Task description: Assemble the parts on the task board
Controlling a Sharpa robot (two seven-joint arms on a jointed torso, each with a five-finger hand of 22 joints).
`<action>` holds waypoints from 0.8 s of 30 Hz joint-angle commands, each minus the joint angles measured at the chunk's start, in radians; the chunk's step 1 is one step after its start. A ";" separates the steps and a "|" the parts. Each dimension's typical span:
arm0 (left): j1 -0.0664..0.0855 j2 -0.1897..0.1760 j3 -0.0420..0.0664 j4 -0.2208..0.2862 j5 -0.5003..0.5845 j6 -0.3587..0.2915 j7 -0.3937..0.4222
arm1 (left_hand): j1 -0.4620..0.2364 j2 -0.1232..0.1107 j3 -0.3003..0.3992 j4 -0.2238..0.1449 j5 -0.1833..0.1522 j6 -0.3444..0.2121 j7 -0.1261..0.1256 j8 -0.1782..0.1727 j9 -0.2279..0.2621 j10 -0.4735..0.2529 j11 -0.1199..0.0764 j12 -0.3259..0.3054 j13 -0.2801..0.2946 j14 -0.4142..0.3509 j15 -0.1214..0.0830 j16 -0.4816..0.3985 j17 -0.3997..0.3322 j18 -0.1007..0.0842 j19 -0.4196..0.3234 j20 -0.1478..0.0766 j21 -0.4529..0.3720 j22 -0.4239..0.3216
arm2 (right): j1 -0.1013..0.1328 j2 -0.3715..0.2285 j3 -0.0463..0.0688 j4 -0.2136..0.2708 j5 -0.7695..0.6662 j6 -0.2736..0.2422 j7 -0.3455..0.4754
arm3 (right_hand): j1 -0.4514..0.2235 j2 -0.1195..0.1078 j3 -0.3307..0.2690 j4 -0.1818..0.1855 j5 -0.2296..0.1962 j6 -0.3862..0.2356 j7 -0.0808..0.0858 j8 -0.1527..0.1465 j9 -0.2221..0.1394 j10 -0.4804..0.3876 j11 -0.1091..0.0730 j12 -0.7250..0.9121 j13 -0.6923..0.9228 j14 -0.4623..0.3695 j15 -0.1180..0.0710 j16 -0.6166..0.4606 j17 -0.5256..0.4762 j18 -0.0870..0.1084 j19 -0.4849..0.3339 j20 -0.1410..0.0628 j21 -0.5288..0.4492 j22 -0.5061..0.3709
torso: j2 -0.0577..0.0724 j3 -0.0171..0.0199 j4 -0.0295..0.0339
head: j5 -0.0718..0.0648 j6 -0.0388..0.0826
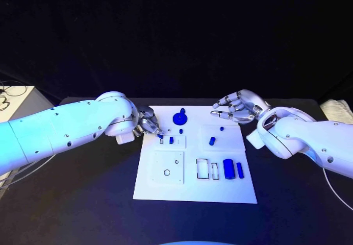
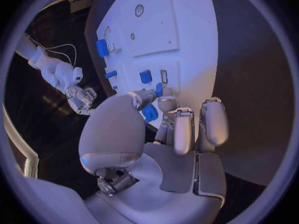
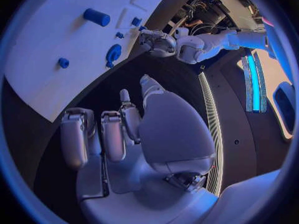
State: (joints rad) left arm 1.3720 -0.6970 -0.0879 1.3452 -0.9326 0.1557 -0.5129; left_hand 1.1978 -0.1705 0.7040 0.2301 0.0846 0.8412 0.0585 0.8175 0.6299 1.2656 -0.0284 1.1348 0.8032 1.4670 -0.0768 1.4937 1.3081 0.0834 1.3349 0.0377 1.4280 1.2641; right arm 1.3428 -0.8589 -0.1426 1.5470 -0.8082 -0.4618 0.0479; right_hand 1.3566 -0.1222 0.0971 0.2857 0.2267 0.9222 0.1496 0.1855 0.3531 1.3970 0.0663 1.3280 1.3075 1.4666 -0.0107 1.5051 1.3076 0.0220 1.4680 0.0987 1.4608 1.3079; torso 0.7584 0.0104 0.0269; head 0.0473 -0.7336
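Task board: you are looking at the white task board (image 1: 195, 191) lying in the middle of the head view on the black table (image 1: 88, 204), running from the centre down toward the lower middle of the frame.

Left hand: your left hand (image 1: 149, 125) is sitting at the board's upper left edge, left of centre in the head view. In the left wrist view its fingertips (image 2: 163, 103) are closing around a small blue part (image 2: 150, 113), so it is pinching that piece right at the board's edge.

Right hand: your right hand (image 1: 236, 108) is hovering at the board's upper right corner, right of centre in the head view. In the right wrist view its fingers (image 3: 115, 134) are curling loosely but standing apart, and they are holding nothing; the black table is lying beneath them.

Round part: a round blue part (image 1: 180, 119) is sitting near the top of the board, between the two hands.

Small pegs: a small blue peg (image 1: 211, 140) is standing right of the board's centre, and another small blue piece (image 1: 171, 139) is sitting just beside the left hand's fingertips.

Cylinders: two blue cylinders (image 1: 229, 169) are lying side by side at the board's lower right, beside narrow outlined slots (image 1: 202, 168).

Cloth: a pale cloth (image 1: 338, 109) is lying at the right edge of the head view.
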 commanded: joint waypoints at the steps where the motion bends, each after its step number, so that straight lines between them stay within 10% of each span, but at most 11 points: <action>1: -0.002 0.001 -0.001 0.012 -0.056 -0.014 -0.012 | -0.012 0.003 0.163 -0.156 0.006 0.020 -0.014 0.006 0.016 0.010 0.000 0.006 0.004 0.067 -0.005 0.005 0.128 -0.012 0.011 0.000 0.004 0.002 | 0.000 0.001 0.000 0.000 -0.002 0.001 0.014 | -0.010 -0.004 0.003 0.001 0.006 -0.009 0.000 0.006 0.001 -0.008 0.000 -0.004 0.044 0.070 0.003 -0.006 0.116 0.010 0.034 0.000 -0.003 0.178 | 0.001 0.0001 0.0002 | 0.000 -0.003; 24: -0.013 -0.001 -0.005 0.049 -0.085 0.011 -0.034 | -0.017 0.000 0.171 -0.160 0.008 0.023 -0.015 0.007 0.016 0.014 -0.001 0.008 0.007 0.068 -0.005 0.005 0.129 -0.012 0.010 -0.001 0.004 0.002 | 0.000 -0.002 0.000 0.001 -0.005 0.000 0.010 | -0.010 -0.004 0.003 0.000 0.006 -0.009 0.000 0.006 0.001 -0.007 0.000 -0.003 0.045 0.070 0.003 -0.007 0.115 0.010 0.034 0.000 -0.004 0.178 | 0.001 0.0006 0.0008 | 0.003 -0.008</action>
State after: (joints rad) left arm 1.3599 -0.6979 -0.0929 1.3897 -1.0059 0.1513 -0.5397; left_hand 1.1846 -0.1758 0.7069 0.2328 0.0893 0.8513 0.0513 0.8223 0.6385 1.2726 -0.0286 1.1385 0.8092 1.4670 -0.0768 1.4936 1.3078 0.0834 1.3420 0.0378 1.4280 1.2664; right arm 1.3427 -0.8606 -0.1427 1.5469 -0.8083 -0.4640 0.0480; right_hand 1.3567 -0.1224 0.0971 0.2857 0.2266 0.9222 0.1495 0.1855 0.3530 1.3970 0.0663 1.3280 1.3075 1.4666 -0.0107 1.5052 1.3074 0.0219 1.4679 0.0987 1.4608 1.3076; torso 0.7591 0.0108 0.0273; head 0.0484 -0.7429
